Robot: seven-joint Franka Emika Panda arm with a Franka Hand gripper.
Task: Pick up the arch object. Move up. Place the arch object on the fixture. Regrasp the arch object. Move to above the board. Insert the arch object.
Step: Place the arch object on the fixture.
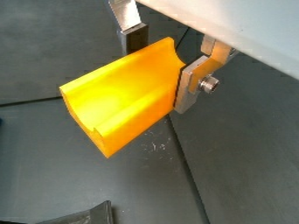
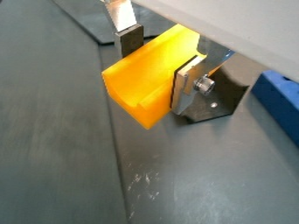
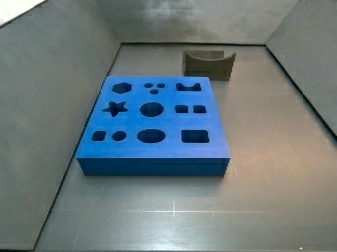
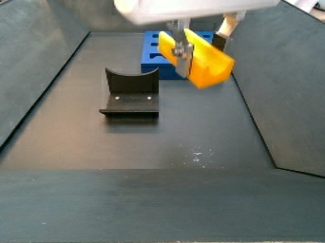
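Dark grey floor (image 4: 140,152) with sloping grey walls is what you are working over, and it carries two things. Your blue board (image 3: 154,126) lies flat on it, its top face cut with shaped holes: a star, several circles, squares and an arch. Beyond the board's far edge in a side view, and apart from it, stands the fixture (image 3: 208,63), a small dark open-topped holder with upright walls; another side view shows it (image 4: 129,93) nearer the camera than the board (image 4: 155,49), with its curved back wall and flat base plate plain to see.

Your hand (image 4: 203,50) hangs in the air above the floor, to the side of the fixture and not touching it, with the white wrist housing at the top edge of that view. It is closed on the arch object (image 4: 208,63), the yellow-orange block, which sits tilted between the two silver fingers. In both wrist views you can see the fingers (image 1: 193,77) clamping the block's end while most of the arch object (image 1: 121,94) juts out past them, its long notch showing as a groove along one face. A wrist view also catches the arch object (image 2: 149,73) over bare floor, with a corner of the board (image 2: 281,99) off to one side and a bit of the fixture (image 2: 222,103) just behind the finger (image 2: 190,85).
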